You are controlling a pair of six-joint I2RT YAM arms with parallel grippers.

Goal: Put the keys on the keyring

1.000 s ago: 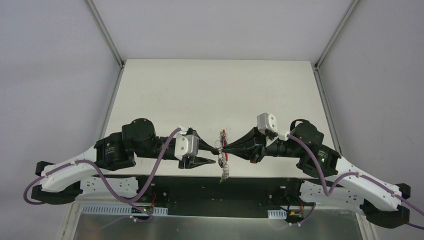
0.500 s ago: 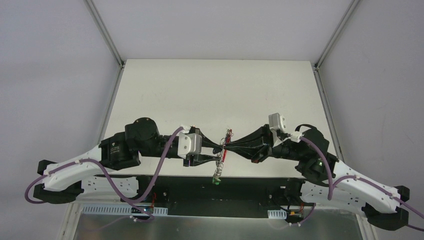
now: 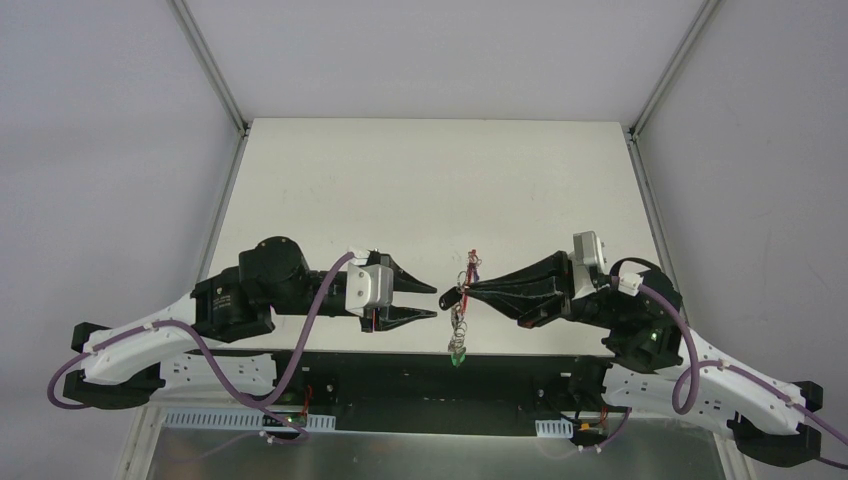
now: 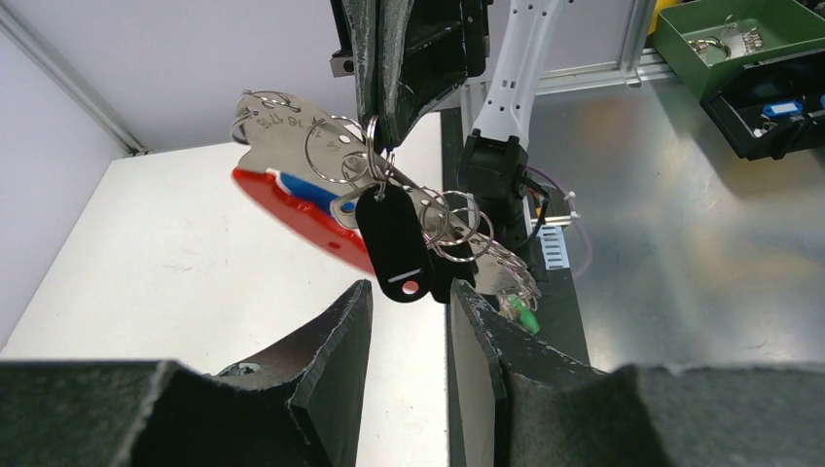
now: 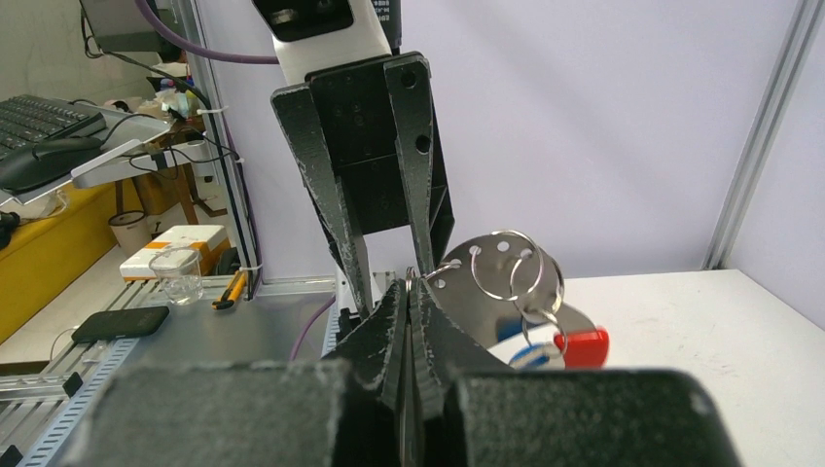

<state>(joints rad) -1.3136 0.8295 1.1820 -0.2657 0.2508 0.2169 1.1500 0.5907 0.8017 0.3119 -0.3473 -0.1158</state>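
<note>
The keyring [image 3: 468, 272] hangs in the air between my two grippers, above the table's near edge. In the left wrist view it is a silvery plate with a curved red section [image 4: 292, 199] and several wire loops. Keys hang from it: a black head [image 4: 394, 243] and a green head [image 4: 522, 313], which also shows lowest in the top view [image 3: 456, 354]. My right gripper [image 3: 468, 292] is shut on a wire loop of the keyring [image 5: 501, 263], with red [image 5: 582, 345] and blue heads beside it. My left gripper [image 3: 436, 300] is open and empty, just left of the bunch, its jaws [image 4: 409, 297] below the black head.
The white table [image 3: 430, 190] extends behind the grippers. Its near edge and a dark gap lie right under the hanging bunch. A green bin [image 4: 769, 44] and a black tray [image 4: 778, 117] stand off the table on the metal bench.
My left gripper has stayed open and hardly moved. My right gripper has moved right with the keyring, and the keys swing below it.
</note>
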